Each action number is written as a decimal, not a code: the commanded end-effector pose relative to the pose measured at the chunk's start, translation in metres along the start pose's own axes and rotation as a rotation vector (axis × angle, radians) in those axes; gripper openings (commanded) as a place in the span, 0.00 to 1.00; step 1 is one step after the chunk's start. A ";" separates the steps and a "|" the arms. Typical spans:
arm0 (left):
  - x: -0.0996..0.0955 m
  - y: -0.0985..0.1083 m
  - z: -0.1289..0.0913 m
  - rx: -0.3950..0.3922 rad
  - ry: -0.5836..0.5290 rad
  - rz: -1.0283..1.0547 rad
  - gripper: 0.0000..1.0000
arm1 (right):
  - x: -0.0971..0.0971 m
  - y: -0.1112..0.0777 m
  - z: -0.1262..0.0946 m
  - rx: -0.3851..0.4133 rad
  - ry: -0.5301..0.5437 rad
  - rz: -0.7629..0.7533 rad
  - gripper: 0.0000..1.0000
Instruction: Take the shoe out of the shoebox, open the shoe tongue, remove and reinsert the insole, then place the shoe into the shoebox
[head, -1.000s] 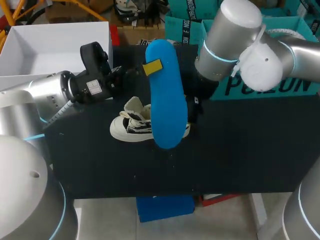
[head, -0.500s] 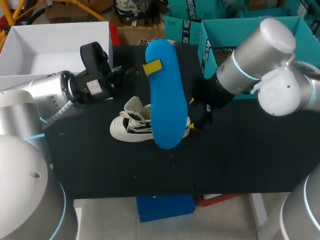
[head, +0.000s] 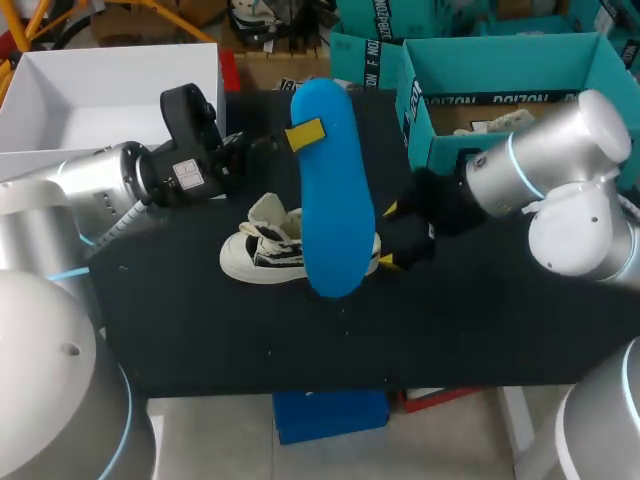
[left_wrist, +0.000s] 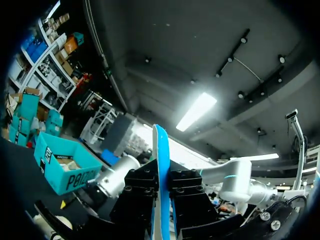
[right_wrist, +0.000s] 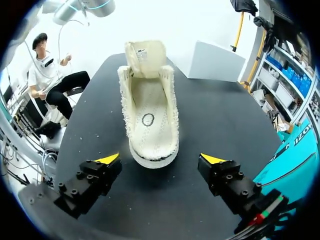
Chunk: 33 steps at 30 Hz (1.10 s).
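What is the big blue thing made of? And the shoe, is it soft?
The insole looks like smooth, matte blue foam: thin, one even colour, no shine. The shoe looks like cream woven cloth, its textured weave showing inside, with a smoother, probably rubber, rim around the bottom.

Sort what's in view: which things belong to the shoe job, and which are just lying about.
Job: shoe on the table; insole, clamped in the left fingers; teal shoebox, open; right fingers, open, either side of the shoe's heel.

Lying about: white box at the table's far corner.
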<state>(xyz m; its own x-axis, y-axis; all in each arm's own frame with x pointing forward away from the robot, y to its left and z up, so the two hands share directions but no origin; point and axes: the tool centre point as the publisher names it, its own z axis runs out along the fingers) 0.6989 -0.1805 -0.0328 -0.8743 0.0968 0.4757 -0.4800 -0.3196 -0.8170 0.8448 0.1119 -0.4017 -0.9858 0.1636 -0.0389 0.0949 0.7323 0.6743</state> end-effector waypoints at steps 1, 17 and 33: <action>0.001 0.001 0.001 0.002 -0.002 0.002 0.00 | -0.001 -0.004 0.009 -0.185 0.000 -0.007 1.00; 0.001 0.001 0.001 0.002 -0.002 0.002 0.00 | 0.002 -0.006 0.035 -0.317 0.007 -0.001 1.00; 0.001 0.001 0.001 0.002 -0.002 0.002 0.00 | 0.003 0.003 0.050 -0.385 0.029 0.006 1.00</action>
<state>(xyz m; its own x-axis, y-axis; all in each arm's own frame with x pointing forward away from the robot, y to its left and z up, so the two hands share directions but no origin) 0.6989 -0.1806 -0.0328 -0.8742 0.0969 0.4758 -0.4800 -0.3196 -0.8170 0.8461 0.1437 -0.4340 -0.9892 0.1452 -0.0174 0.0474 0.4308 0.9012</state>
